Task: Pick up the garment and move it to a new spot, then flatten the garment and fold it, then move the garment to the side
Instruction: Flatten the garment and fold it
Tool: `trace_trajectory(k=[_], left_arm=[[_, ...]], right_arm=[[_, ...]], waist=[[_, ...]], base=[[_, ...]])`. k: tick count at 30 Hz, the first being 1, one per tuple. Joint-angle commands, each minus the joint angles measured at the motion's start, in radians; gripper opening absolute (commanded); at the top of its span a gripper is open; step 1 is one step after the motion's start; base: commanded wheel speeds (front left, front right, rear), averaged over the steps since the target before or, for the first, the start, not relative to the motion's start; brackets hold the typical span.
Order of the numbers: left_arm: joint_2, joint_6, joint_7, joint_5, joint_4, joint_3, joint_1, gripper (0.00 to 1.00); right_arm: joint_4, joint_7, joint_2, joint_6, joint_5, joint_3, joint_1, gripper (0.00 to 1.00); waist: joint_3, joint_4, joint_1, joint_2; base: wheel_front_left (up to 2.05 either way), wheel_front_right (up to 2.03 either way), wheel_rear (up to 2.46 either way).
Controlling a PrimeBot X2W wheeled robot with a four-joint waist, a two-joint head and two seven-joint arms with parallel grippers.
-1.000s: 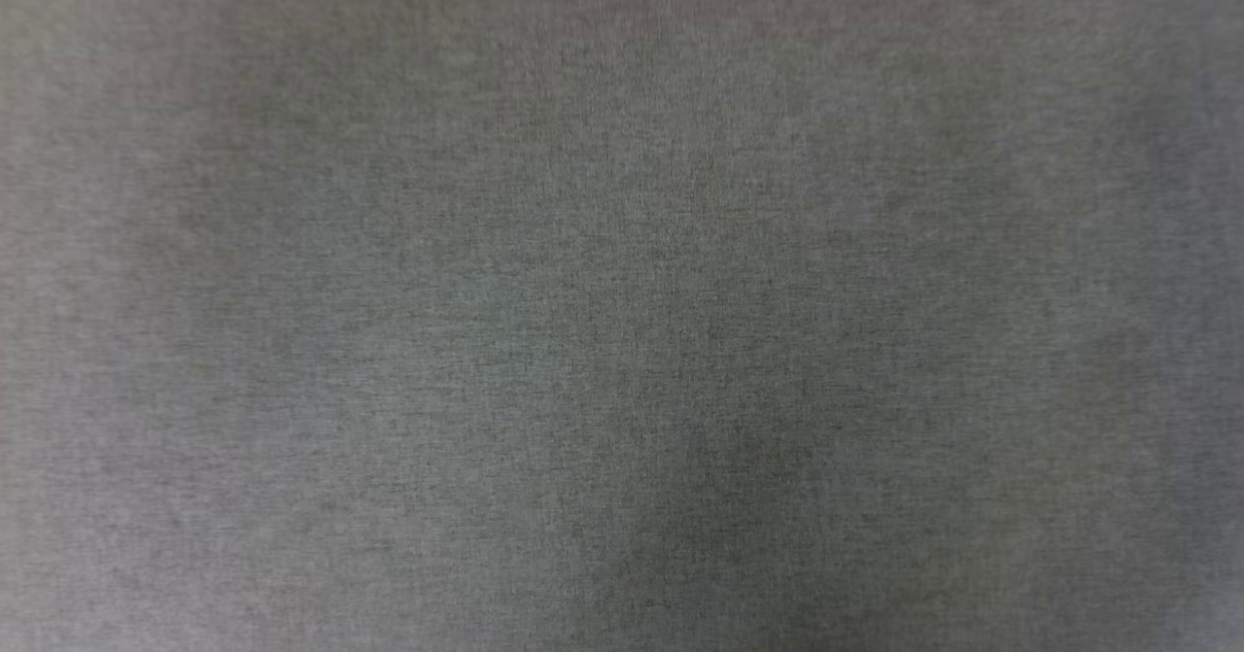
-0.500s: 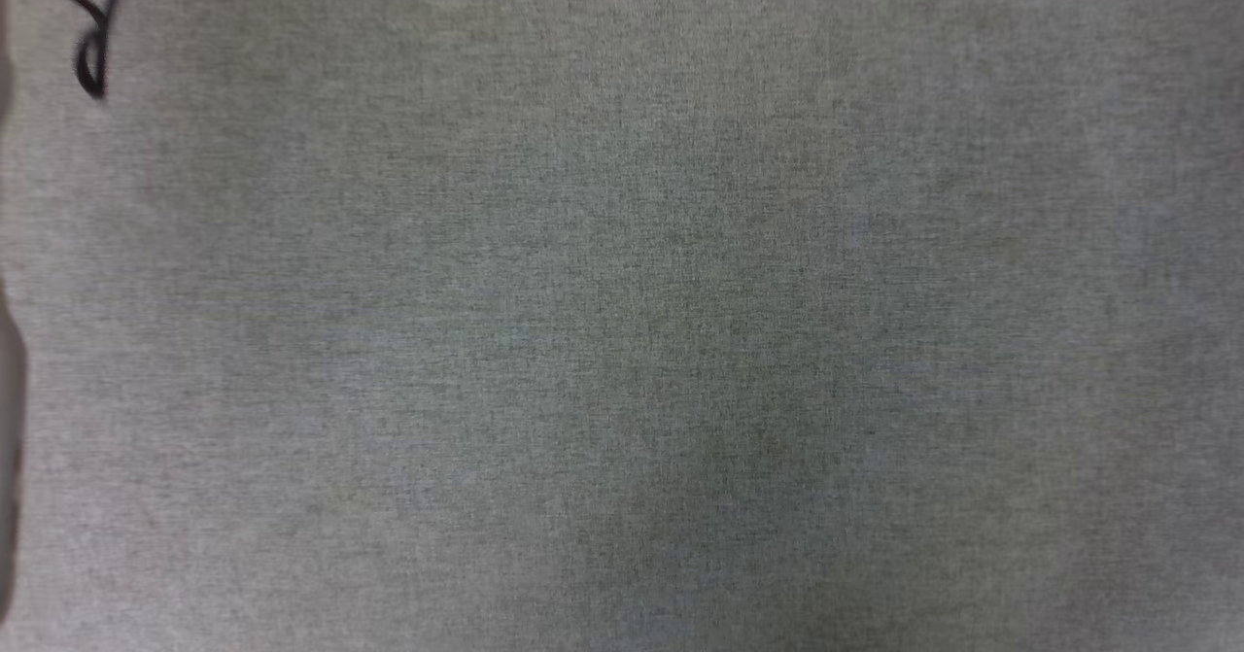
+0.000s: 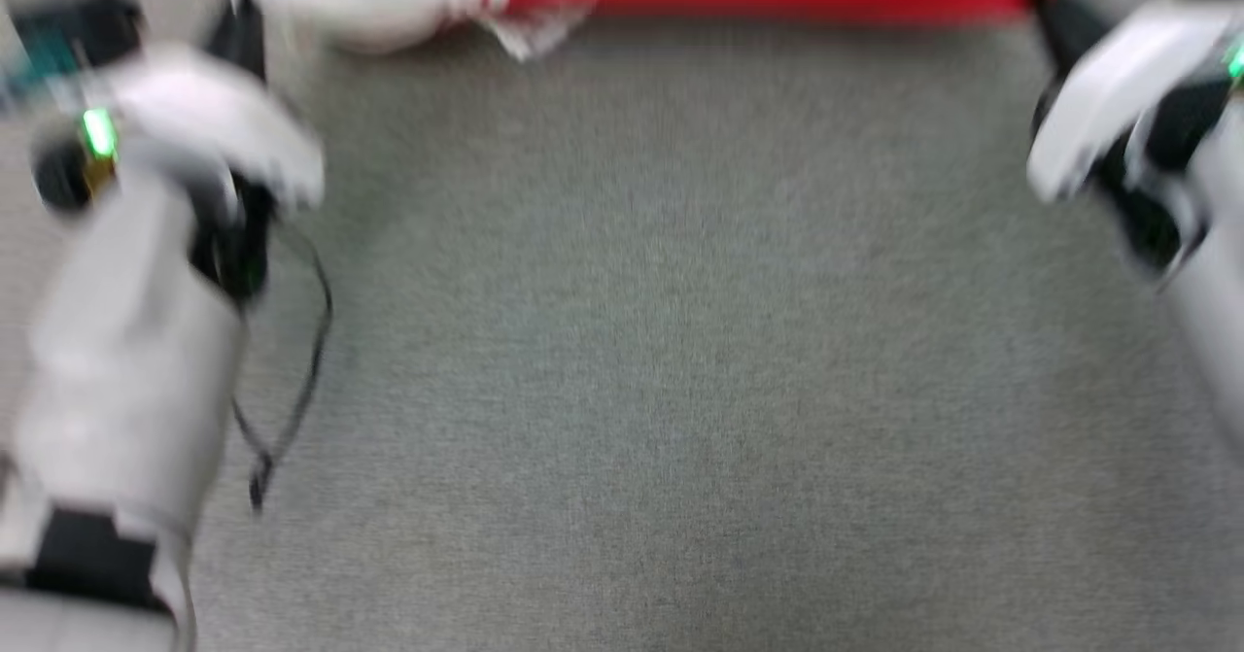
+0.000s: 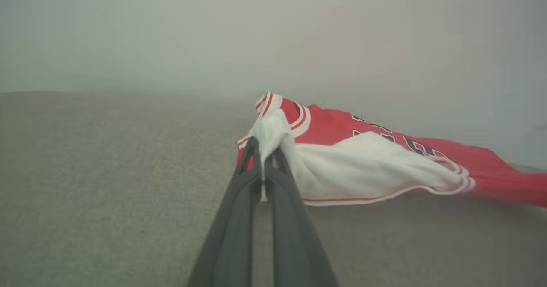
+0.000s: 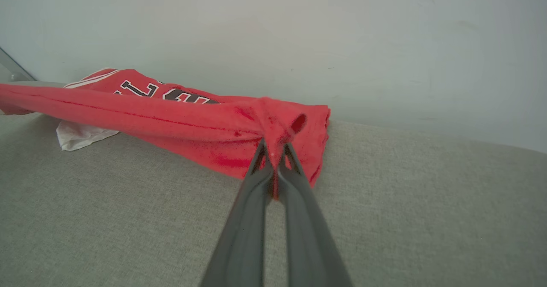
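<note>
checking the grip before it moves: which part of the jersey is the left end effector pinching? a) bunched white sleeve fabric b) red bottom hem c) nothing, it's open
a: in the left wrist view the left end effector is shut on bunched white sleeve fabric of the jersey.

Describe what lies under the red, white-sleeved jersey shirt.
Under the red, white-sleeved jersey shirt: a grey woven cloth surface. Whatever its folds cover is hidden.
</note>
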Motion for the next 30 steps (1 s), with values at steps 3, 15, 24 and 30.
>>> trace_trajectory(k=[3,15,24,30], left_arm=[[0.006,-0.004,-0.01,-0.035,-0.028,0.019,0.174,0.0],[0.056,0.115,0.011,-0.096,-0.345,0.065,0.751,0.0],[0.124,0.308,0.109,-0.143,-0.758,0.1,1.104,0.0],[0.178,0.432,0.173,-0.162,-1.035,0.13,1.286,0.0]], right_arm=[[-0.02,0.009,-0.02,-0.001,0.038,0.028,0.146,0.0],[-0.135,0.01,-0.086,-0.002,0.106,0.017,0.57,0.0],[-0.26,0.024,-0.089,-0.002,0.081,-0.084,0.805,0.0],[-0.391,0.092,-0.083,-0.002,0.05,-0.202,0.968,0.0]], waist=[[-0.2,0.005,0.0,0.0],[-0.437,0.021,0.0,0.0],[-0.459,0.014,0.0,0.0],[-0.45,0.021,0.0,0.0]], base=[[0.0,0.0,0.0],[0.0,0.0,0.0],[0.0,0.0,0.0],[0.0,0.0,0.0]])
